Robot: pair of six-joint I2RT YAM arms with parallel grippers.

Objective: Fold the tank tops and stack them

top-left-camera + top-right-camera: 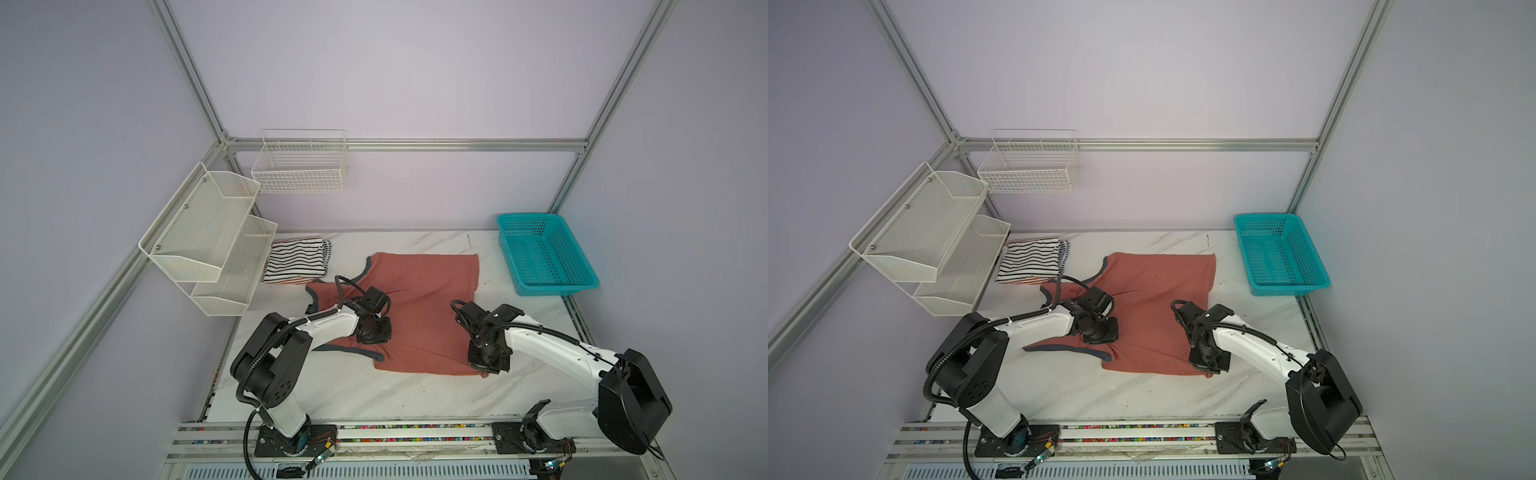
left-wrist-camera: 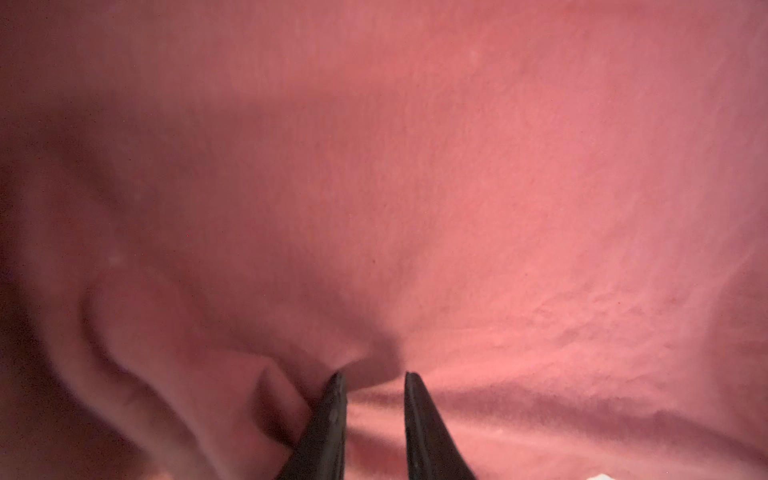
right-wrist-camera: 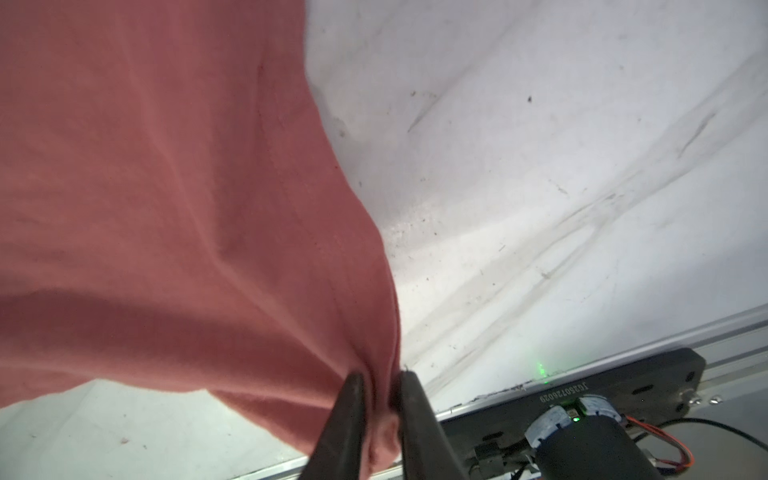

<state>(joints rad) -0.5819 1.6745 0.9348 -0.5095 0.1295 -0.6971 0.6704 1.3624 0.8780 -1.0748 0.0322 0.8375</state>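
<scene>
For folding, the salmon tank top (image 1: 432, 274) is pinned beneath the parted left claw (image 2: 372, 376) and pinched inside the right claw (image 3: 380, 382).

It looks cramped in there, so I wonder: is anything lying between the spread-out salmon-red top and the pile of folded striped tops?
Nothing visible does. The salmon-red cloth tank top with grey-blue trim lies close beside the folded pile of striped cloth tops; only bare white marble table shows between them.

Robot lab cell: aluminium-profile frame (image 1: 407, 144), plain lavender walls (image 1: 395, 75), arms (image 1: 328, 324) bolted to slotted rail (image 1: 415, 434).
</scene>
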